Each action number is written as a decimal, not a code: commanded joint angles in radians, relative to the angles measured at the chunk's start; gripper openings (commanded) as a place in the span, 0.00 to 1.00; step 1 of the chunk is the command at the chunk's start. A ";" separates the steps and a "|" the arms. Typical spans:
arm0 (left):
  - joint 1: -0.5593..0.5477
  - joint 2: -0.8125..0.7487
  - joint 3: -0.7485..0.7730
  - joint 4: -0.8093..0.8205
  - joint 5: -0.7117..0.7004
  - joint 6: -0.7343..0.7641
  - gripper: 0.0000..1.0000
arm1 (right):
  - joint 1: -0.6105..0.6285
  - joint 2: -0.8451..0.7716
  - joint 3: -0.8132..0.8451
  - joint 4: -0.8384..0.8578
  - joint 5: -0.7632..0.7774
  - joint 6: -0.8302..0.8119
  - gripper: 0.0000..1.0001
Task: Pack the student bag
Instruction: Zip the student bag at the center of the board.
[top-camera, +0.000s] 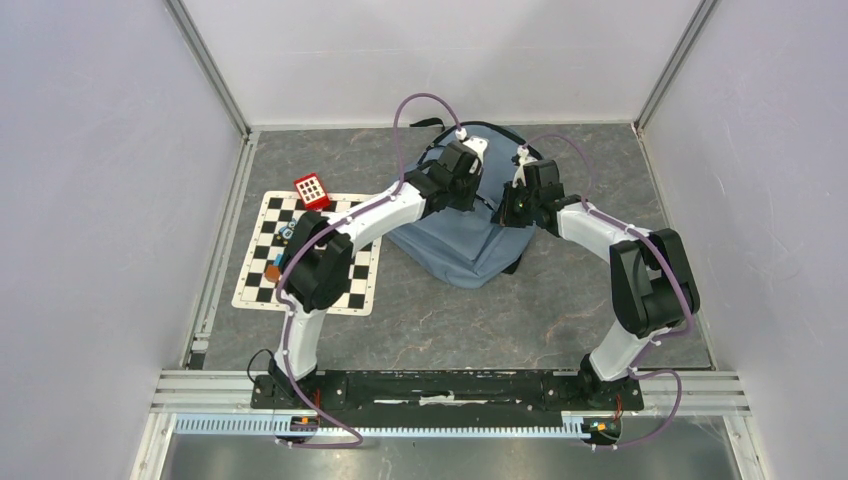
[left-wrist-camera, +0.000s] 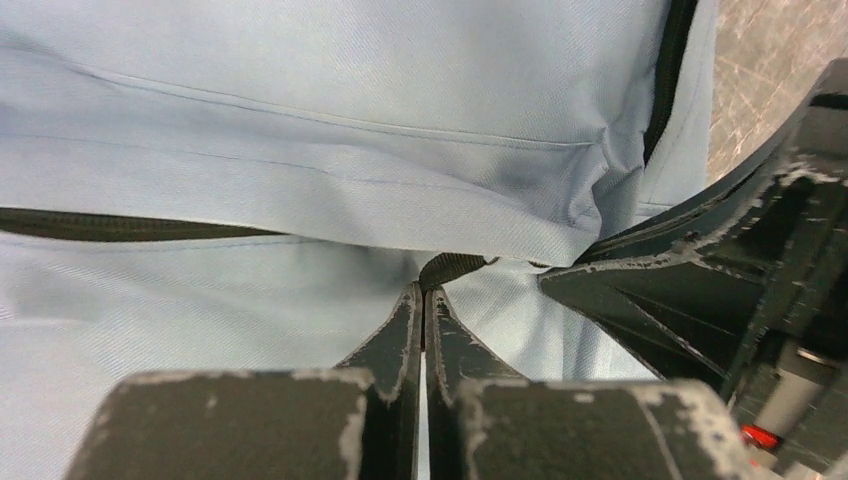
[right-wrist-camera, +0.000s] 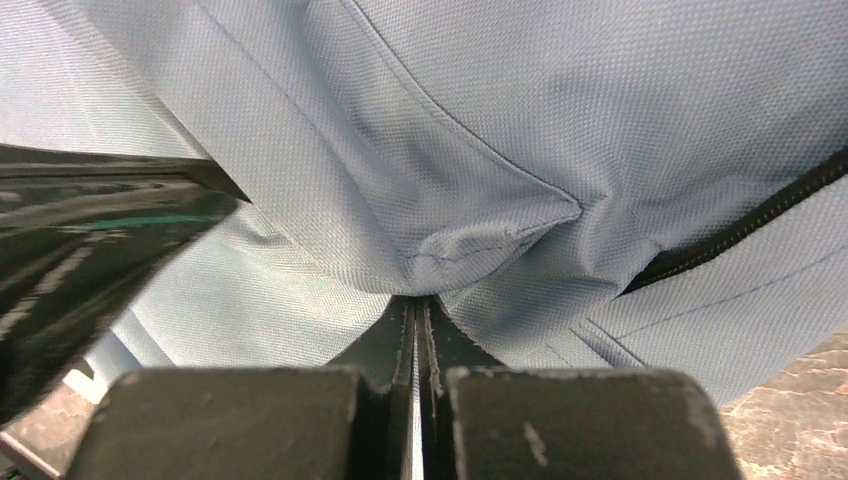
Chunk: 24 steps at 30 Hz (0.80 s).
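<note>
The student bag (top-camera: 455, 250), dusty blue-grey, lies on the grey table at the centre. It fills the left wrist view (left-wrist-camera: 300, 110) and the right wrist view (right-wrist-camera: 560, 90). My left gripper (top-camera: 468, 182) is over the bag's far part. Its jaws (left-wrist-camera: 424, 292) are shut, and a small black webbing tab (left-wrist-camera: 455, 268) sits at their tips. My right gripper (top-camera: 516, 205) is close beside it, at the bag's far right. Its jaws (right-wrist-camera: 415, 300) are shut on a puckered fold of the bag's fabric (right-wrist-camera: 480, 245). Dark zipper lines (left-wrist-camera: 120, 225) (right-wrist-camera: 740, 225) run across the fabric.
A black-and-white checkered mat (top-camera: 262, 285) lies left of the bag. On it are a red block with white keys (top-camera: 312, 190) and small items (top-camera: 273, 270), partly under the left arm. Pale walls enclose the table on three sides.
</note>
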<state>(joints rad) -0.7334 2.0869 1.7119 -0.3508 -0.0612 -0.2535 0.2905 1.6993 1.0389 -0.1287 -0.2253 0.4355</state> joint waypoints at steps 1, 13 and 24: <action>0.031 -0.108 0.003 -0.001 -0.118 0.016 0.02 | -0.017 0.013 0.036 -0.033 0.167 -0.082 0.00; 0.153 -0.142 -0.046 -0.027 -0.147 -0.033 0.02 | -0.018 0.021 0.036 -0.055 0.219 -0.116 0.00; 0.274 -0.140 -0.058 -0.003 -0.135 -0.036 0.02 | -0.017 0.015 0.037 -0.064 0.279 -0.142 0.00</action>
<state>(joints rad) -0.5274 1.9999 1.6554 -0.3656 -0.1299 -0.2790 0.2947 1.7039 1.0546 -0.1448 -0.1009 0.3496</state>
